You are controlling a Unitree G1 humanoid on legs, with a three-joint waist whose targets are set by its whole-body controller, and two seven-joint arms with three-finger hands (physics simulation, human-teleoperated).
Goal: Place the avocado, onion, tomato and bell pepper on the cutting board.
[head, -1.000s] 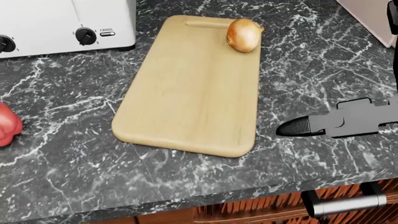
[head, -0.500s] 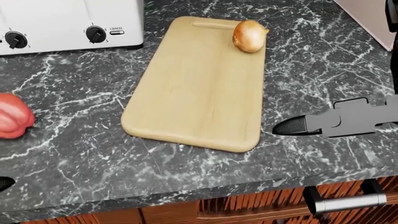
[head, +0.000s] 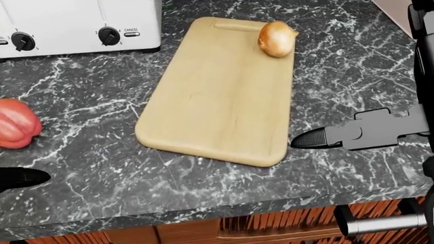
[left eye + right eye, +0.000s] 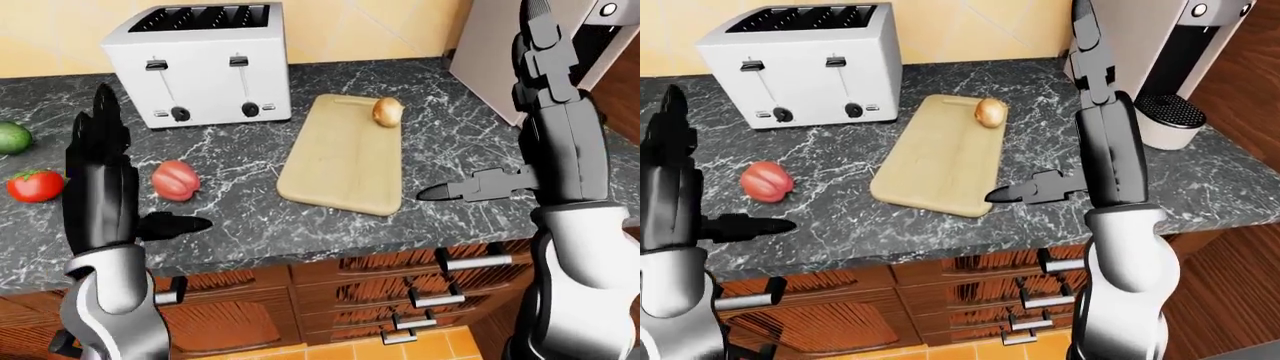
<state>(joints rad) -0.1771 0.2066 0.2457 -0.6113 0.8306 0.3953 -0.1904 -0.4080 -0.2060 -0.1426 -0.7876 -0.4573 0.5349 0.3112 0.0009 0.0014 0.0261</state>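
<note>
On the dark marbled tabletop (image 4: 330, 217), left-eye view: the cutting board (image 4: 345, 161) lies right of a white toaster (image 4: 205, 64), with the onion (image 4: 387, 112) resting at its top right corner. The bell pepper (image 4: 175, 180) sits left of the board, apart from it; the tomato (image 4: 35, 185) lies farther left, and the avocado (image 4: 12, 138) shows at the left edge above it. The left hand (image 4: 105, 176) stands upright with fingers held together, holding nothing. The right hand (image 4: 545, 112) is likewise raised, fingers extended and empty, thumb pointing toward the board.

Head view: the onion touches the board's upper right edge. The toaster's panel carries two dials and a button marked "CANCEL" (image 3: 132, 30); the small figures around the dials are unreadable. The bell pepper is at the left edge.

Right-eye view: a coffee machine (image 4: 1175, 67) stands at the tabletop's right end, with no legible marking. Drawers with metal handles (image 4: 1060, 264) show below.
</note>
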